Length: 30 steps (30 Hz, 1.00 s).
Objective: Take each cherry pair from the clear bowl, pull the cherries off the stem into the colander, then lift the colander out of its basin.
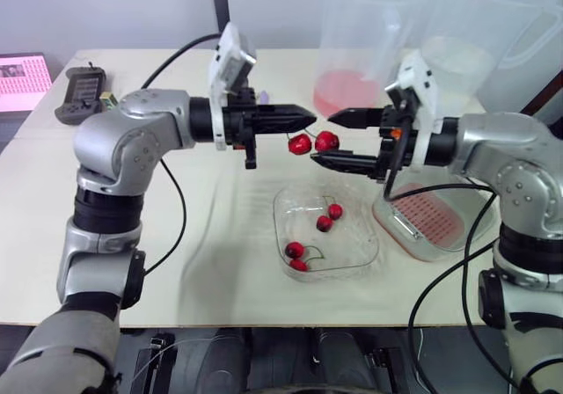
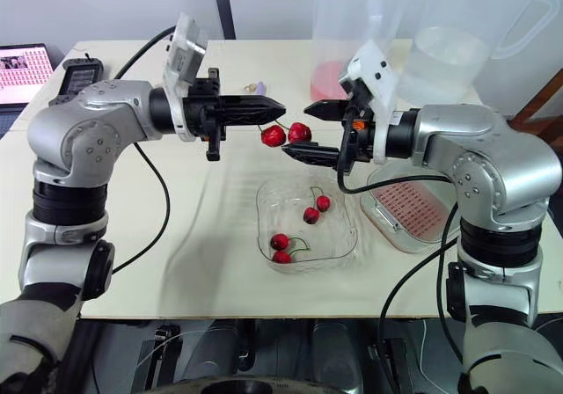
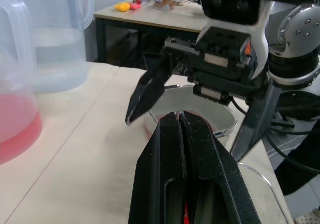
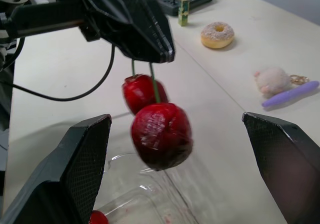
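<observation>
Cherries hang in mid-air: a glossy red cherry pair (image 1: 314, 142) on a thin green stem dangles above the clear plastic bowl (image 1: 362, 251). It is pinched at the top of the stem by the left hand (image 1: 310, 113), whose two black fingers are pressed flat together. The right hand (image 1: 325, 138) faces it from the opposite side with its fingers spread wide, one above the fruit and one below. In the right wrist view the pair hangs between them, clear of both. The bowl sits on the pale bench (image 1: 220, 236) directly below and holds two more red cherry pairs — one near its middle (image 1: 330, 216), one by its robot-side wall (image 1: 297, 255). Just beside the bowl, on the robot's right, the reddish perforated colander (image 1: 431, 216) rests inside its pale basin (image 1: 391, 221). Behind them stand two clear plastic jugs, one holding pink liquid (image 1: 347, 91), the other water (image 1: 471, 55).
</observation>
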{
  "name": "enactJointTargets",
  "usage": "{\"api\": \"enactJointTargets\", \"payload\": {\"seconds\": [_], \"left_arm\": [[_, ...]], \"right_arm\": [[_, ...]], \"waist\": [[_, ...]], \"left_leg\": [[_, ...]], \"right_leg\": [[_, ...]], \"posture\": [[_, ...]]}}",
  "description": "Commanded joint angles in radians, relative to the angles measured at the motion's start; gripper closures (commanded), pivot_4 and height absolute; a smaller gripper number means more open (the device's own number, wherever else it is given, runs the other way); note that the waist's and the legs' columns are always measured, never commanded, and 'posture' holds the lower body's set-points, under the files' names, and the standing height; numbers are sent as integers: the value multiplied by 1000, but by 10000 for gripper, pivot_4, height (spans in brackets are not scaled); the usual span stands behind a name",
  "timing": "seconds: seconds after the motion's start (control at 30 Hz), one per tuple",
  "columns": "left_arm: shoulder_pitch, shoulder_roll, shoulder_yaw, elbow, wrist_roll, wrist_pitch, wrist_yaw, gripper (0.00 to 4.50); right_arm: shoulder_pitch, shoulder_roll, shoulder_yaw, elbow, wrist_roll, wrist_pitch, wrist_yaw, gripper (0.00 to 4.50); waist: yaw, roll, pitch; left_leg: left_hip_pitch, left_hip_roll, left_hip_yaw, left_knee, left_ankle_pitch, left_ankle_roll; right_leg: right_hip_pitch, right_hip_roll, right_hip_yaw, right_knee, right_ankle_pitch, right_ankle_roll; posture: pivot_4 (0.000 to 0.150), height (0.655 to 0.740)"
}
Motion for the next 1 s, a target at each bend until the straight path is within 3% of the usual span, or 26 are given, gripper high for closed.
{"api": "enactJointTargets", "payload": {"seconds": [0.03,0.13,0.3,0.57,0.77,1.0], "left_arm": [[-12,1,39,-35,-22,1,24,45000],[-8,2,39,-44,-28,8,36,45000],[-13,-1,33,-46,-35,12,40,45000],[-16,-7,33,-39,-36,6,37,45000],[-17,-7,35,-36,-36,0,35,45000],[-11,-7,38,-30,-30,-16,28,45000]], "right_arm": [[-1,-4,-19,-17,42,-13,-17,507],[10,-2,-38,-25,80,-6,-31,9369],[28,-25,-36,-21,107,-23,-47,33705],[50,-48,-34,-16,131,-36,-70,33705],[178,-159,-44,-14,128,-98,-9,33705],[315,-324,-166,20,135,-137,60,33705]], "waist": [[0,0,0],[0,0,0],[0,0,0],[0,0,0],[3,0,0],[1,0,0]], "left_leg": [[0,0,0,0,0,0],[0,0,0,0,0,0],[0,0,0,0,0,0],[0,0,0,0,0,0],[-1,0,0,0,0,0],[-1,0,0,0,0,0]], "right_leg": [[0,0,0,0,0,0],[0,0,0,0,0,0],[0,0,0,0,0,0],[0,0,0,0,0,0],[0,0,0,-1,0,0],[0,0,0,-3,0,0]], "posture": [[1500,7400],[1500,7400],[1500,7400],[1500,7400],[1500,7400],[1500,7400]]}}
